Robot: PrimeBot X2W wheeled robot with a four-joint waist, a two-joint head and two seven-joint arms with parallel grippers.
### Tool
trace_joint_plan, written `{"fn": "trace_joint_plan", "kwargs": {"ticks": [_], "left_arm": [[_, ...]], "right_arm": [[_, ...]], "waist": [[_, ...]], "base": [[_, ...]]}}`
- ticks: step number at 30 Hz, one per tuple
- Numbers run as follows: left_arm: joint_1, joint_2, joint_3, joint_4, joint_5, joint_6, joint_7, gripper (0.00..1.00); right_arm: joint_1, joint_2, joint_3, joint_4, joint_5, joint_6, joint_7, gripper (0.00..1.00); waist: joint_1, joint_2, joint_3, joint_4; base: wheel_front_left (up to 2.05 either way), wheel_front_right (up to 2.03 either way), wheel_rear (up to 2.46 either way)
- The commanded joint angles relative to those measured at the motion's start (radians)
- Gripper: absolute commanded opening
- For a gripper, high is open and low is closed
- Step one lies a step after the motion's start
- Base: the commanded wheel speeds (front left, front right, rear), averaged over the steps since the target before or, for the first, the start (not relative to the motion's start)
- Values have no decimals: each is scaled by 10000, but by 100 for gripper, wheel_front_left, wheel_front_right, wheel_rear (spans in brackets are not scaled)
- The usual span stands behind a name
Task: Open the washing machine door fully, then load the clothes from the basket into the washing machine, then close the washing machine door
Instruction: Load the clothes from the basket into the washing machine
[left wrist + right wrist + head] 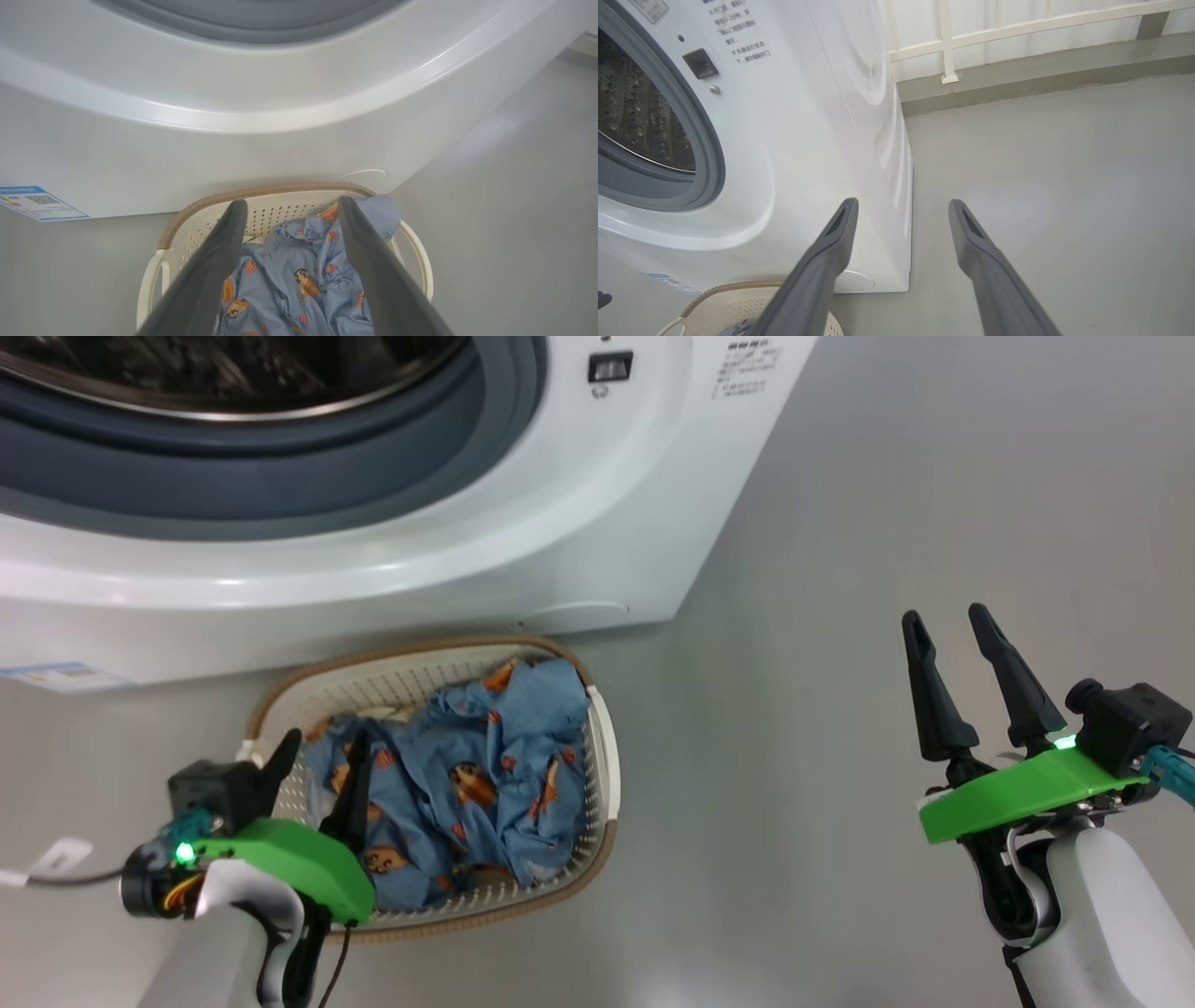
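**Down on the floor by the washer: basket loaded, both claws empty**

Right at the foot of the washing machine [579, 523] sits the basket [411, 658], on the grey floor [887, 476] with its far rim tucked up just beside the white front panel. Can't tell from the head view whether it actually touches. The clothes [485, 775] are all in it, a crumpled blue heap with the little orange cartoon prints, piled more toward the basket's right side.

The machine's mouth is uncovered. You can see the grey rubber ring [280, 457] and the steel drum [233, 373] behind it, plus the dark latch slot [610, 367] on the right of the opening. The drum looks bare in the part the right wrist view shows. A small blue label [61, 677] is stuck low on the front, off to the left of the basket.

Claws:
- The left gripper [325, 737] hangs over the left end of the basket, fingers spread wide. In its wrist view the blue fabric shows between and below the two fingers, but nothing is pinched. Can't say for sure whether a fingertip grazes the cloth.
- The right gripper [944, 613] is well apart from everything, over bare floor to the right of the machine, fingers spread wide too and holding nothing. Its wrist view looks along the washer's side toward a white railing [1017, 28] at the back.
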Motion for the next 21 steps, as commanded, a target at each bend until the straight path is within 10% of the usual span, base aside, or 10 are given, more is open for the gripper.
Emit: {"fn": "trace_joint_plan", "kwargs": {"ticks": [1, 21], "left_arm": [[-403, 299, 137, 164, -30, -70, 129, 100], [-3646, 366, -3582, 3706, -1479, -364, 1439, 100]], "right_arm": [[-90, 41, 157, -259, -13, 23, -120, 100], [-1022, 635, 233, -719, -51, 23, -120, 100]], "waist": [[0, -1, 635, -218], [0, -1, 3102, -1258]], "base": [[0, 0, 0], [0, 0, 0]]}}
